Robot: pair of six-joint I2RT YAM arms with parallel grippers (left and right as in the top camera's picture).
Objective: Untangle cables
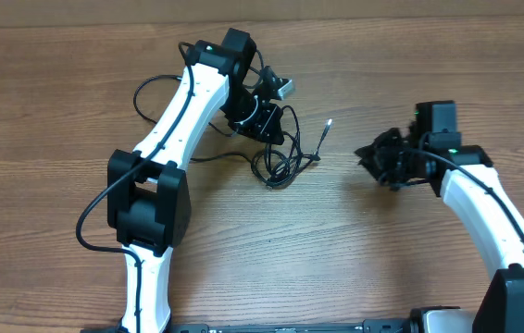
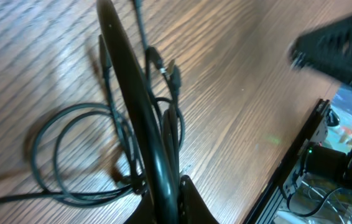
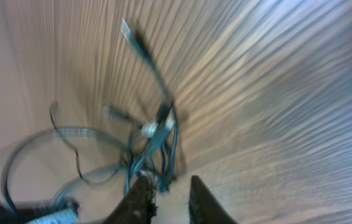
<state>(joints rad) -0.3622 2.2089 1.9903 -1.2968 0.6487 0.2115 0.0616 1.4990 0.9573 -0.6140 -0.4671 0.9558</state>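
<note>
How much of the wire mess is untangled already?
Not much yet. Done: one plug end lies stretched out from the heap. In hand: the left gripper is shut, held up over the cables; whether it pinches one is unclear. The right gripper sits off to the side, a little open, nothing between its fingers. Left: most cords are looped together in one knot.

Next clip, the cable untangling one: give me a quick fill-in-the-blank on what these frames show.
1. The cables lie in a tangle on a ___ table.
2. The arm stretched over the tangle is the ___ one.
3. The right gripper sits apart from the tangle, its fingers slightly parted, and holds ___.

Missing words: wooden; left; nothing.
</note>
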